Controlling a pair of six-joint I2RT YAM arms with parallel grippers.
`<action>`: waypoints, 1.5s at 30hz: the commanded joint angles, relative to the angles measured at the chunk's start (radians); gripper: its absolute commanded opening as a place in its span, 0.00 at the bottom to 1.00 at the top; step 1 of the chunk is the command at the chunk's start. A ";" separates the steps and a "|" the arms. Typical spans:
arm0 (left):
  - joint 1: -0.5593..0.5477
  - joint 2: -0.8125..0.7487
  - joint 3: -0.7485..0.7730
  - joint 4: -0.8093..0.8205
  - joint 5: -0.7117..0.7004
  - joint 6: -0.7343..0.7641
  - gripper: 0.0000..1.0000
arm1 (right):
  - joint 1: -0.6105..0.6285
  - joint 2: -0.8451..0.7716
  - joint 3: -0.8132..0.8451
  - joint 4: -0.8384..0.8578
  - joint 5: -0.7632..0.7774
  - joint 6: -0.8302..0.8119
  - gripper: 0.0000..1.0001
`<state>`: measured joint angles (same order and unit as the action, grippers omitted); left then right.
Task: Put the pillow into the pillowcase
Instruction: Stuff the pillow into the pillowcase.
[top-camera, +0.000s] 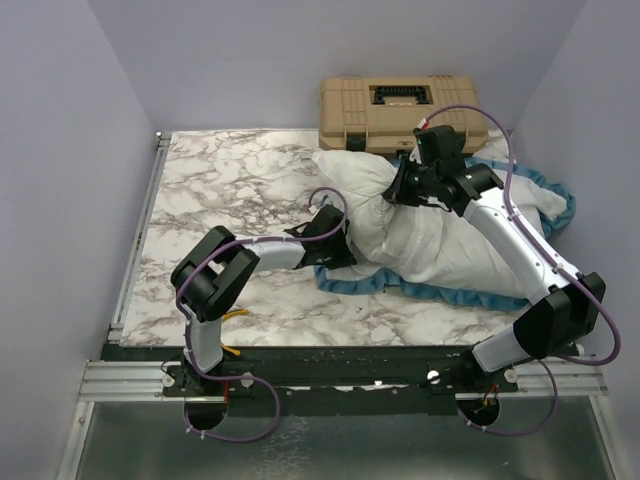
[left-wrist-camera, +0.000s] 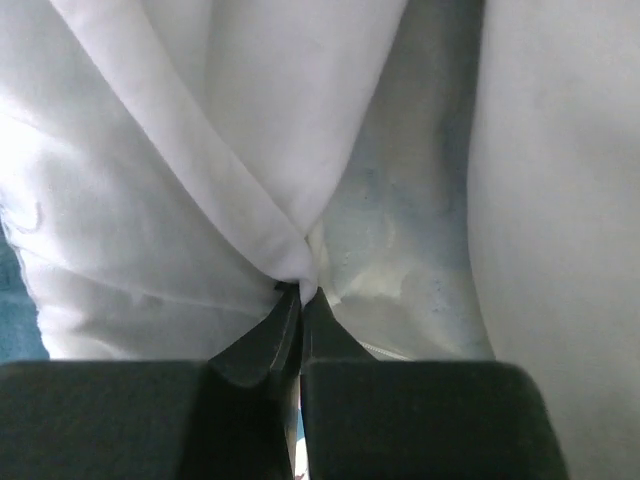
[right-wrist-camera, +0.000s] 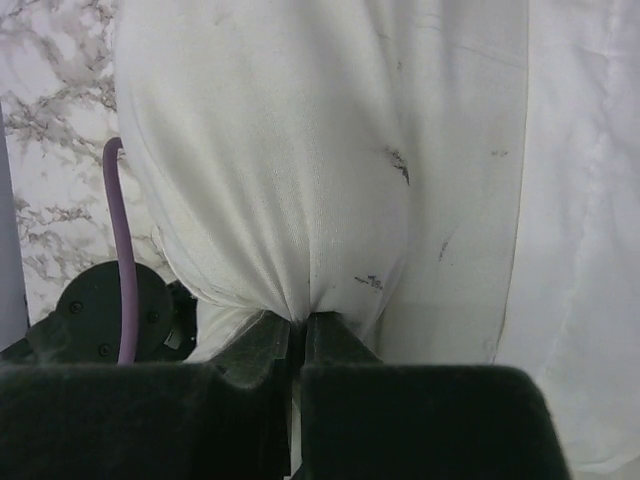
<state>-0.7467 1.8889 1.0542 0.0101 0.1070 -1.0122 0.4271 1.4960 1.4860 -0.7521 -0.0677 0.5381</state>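
My left tool (left-wrist-camera: 298, 290) is clenched on a fold of thin white cloth. I take it to be the mouth edge of the pillowcase (top-camera: 440, 292), because a blue tint shows faintly through the layer just right of my fingertips, and in the overhead view the blue frill lies just on the near side of the tool. My right tool (right-wrist-camera: 298, 320) is clenched too, pinching a tuck of the pillow (right-wrist-camera: 280, 150), whose plump, speckled body bulges straight ahead of it. The step, as I judge it, is to feed the pillow in while the mouth is held wide. I should lift the left pinch up and away from the pillow so the opening gapes rather than lying flat. The right pinch should drive along the pillow's length, not across it, so the stuffing slides instead of bunching at the edge. Both pinches are small, so slow pulls are wise, since a jerk could slip the cloth out. The pillow lies on the marble bench (top-camera: 230, 190), atop the spread pillowcase. Its long axis slants from the far-left end ahead of my right tool to the near-right end beneath my right arm. The bare end points far-left; how much of the other end is sheathed I cannot tell.
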 joint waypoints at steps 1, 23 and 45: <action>0.014 -0.029 -0.015 -0.041 -0.071 0.046 0.00 | -0.042 -0.048 0.023 -0.003 0.029 -0.017 0.00; 0.025 -0.435 -0.283 0.038 -0.192 0.073 0.00 | -0.007 -0.015 -0.028 0.046 0.033 -0.218 0.00; -0.017 -0.003 0.012 -0.156 -0.099 0.154 0.00 | -0.008 -0.002 0.056 0.008 0.062 -0.184 0.00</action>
<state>-0.7517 1.8553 1.0515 -0.0456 0.0071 -0.8711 0.4282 1.4815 1.4975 -0.7280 -0.0772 0.3607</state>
